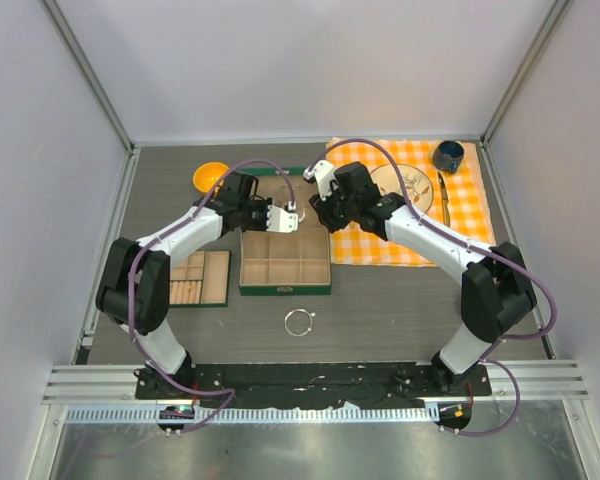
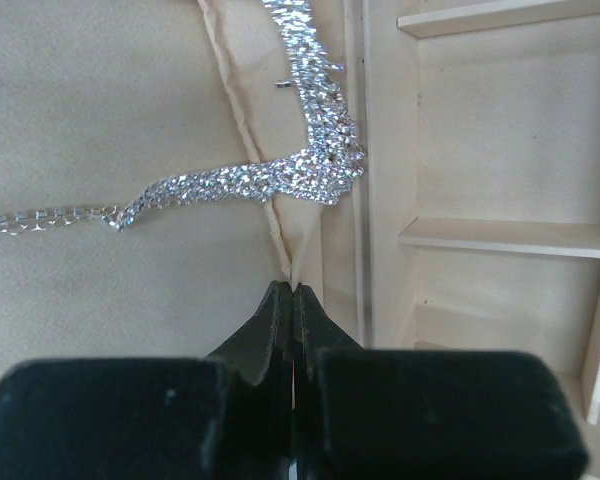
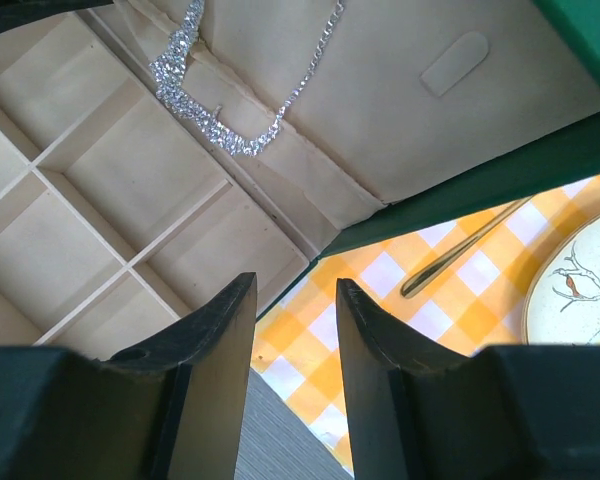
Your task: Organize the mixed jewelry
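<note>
The left gripper (image 2: pixel 293 297) is holding its jaws pressed tight together, with the tips resting at the crease of the beige lid lining (image 2: pixel 100 120) in the lower middle of the left wrist view. Whether they are nipping the fabric cannot be told. The sparkling silver necklace (image 2: pixel 280 180) is lying just above those tips, its thick V-shaped part bending across the middle of the frame and its thin strand running off to the left edge. The divided compartments (image 2: pixel 510 130) are filling the right side. The right gripper (image 3: pixel 295 285) is hovering with its jaws spread and gripping nothing, over the corner of the green box (image 3: pixel 480 185) where it is meeting the orange checkered cloth (image 3: pixel 450 320). In the overhead view the thin silver bangle (image 1: pixel 298 322) is lying alone on the dark table (image 1: pixel 400 310), below the box at lower centre, well apart from both grippers
</note>
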Controlling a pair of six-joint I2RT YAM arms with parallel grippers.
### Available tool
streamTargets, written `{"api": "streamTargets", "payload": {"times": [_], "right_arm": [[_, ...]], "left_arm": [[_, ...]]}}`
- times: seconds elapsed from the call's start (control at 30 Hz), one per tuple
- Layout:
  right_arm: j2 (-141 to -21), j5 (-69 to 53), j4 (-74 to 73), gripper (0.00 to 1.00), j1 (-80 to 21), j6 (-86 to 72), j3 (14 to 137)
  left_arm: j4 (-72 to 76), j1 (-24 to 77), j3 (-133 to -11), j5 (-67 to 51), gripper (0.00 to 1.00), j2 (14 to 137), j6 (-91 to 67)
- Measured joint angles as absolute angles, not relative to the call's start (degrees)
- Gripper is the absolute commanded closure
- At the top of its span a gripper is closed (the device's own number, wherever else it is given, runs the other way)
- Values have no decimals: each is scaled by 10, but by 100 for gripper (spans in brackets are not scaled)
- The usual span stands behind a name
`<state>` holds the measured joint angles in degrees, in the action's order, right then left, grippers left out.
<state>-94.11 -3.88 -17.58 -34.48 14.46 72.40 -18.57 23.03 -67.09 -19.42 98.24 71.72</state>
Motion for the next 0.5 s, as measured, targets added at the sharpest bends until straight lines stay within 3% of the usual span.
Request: {"api": "streamTargets", "payload": {"times": [0.5], "right_arm": [[-975,-124,-185,55,-345,115,750]], "left_arm": [[-178,232,-647,-195,100,959,689]]}}
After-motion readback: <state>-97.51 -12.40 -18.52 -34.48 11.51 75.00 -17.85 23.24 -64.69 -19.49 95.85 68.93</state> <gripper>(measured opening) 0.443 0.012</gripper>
